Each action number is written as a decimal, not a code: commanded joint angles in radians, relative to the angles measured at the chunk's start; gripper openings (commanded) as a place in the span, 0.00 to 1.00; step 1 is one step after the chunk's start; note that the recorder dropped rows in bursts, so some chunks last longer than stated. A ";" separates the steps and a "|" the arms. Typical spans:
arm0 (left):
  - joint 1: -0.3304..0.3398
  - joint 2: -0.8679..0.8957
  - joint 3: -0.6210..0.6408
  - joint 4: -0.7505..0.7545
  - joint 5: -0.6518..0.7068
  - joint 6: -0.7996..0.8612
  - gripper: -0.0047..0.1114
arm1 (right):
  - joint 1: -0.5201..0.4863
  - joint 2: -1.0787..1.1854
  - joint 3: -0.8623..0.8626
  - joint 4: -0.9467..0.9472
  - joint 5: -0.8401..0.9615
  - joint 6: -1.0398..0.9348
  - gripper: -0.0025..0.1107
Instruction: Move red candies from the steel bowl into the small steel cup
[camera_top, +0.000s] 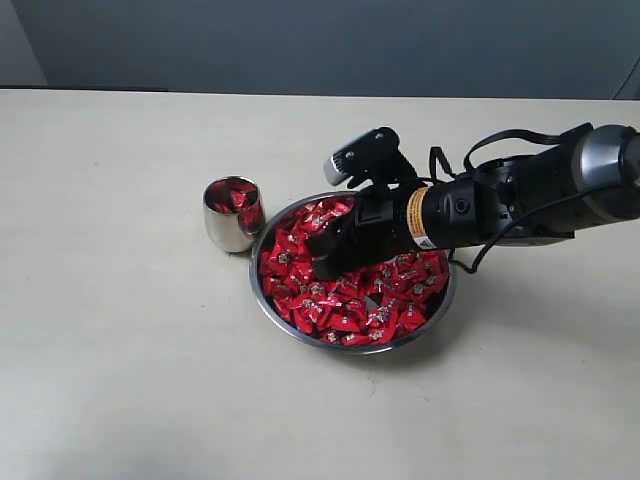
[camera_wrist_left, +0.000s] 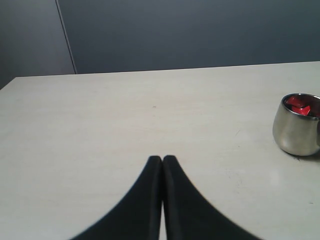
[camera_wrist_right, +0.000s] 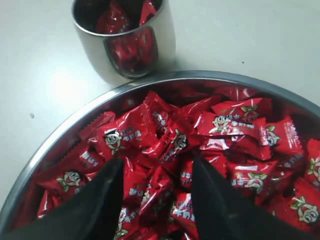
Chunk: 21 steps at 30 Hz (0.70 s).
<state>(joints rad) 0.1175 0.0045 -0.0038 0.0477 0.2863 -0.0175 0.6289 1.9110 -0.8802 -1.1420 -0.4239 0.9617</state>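
Progress is small so far. On the left, the left gripper (camera_wrist_left: 162, 159) waits over the bare table (camera_wrist_left: 100, 125), away from the work, with its jaws pressed together and nothing between them. Next, the small cup (camera_top: 233, 213) stands near the middle of the table, just beside the left rim of the bowl (camera_top: 300, 335), and has a few red candies (camera_top: 238, 195) inside. The bowl is nearly full of candies, so most of the work is left. The right gripper (camera_top: 325, 262) is low over the pile, its jaws partly open, gripping nothing that I can see.
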 joint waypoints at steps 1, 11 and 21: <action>0.001 -0.004 0.004 -0.003 -0.002 -0.002 0.04 | 0.001 0.000 -0.004 -0.004 -0.016 0.086 0.39; 0.001 -0.004 0.004 -0.003 -0.002 -0.002 0.04 | 0.001 0.000 -0.004 -0.020 -0.016 0.144 0.39; 0.001 -0.004 0.004 -0.003 -0.002 -0.002 0.04 | 0.072 0.002 -0.022 -0.061 0.126 0.171 0.39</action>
<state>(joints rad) 0.1175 0.0045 -0.0038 0.0477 0.2863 -0.0175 0.6894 1.9110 -0.8874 -1.1960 -0.3679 1.1293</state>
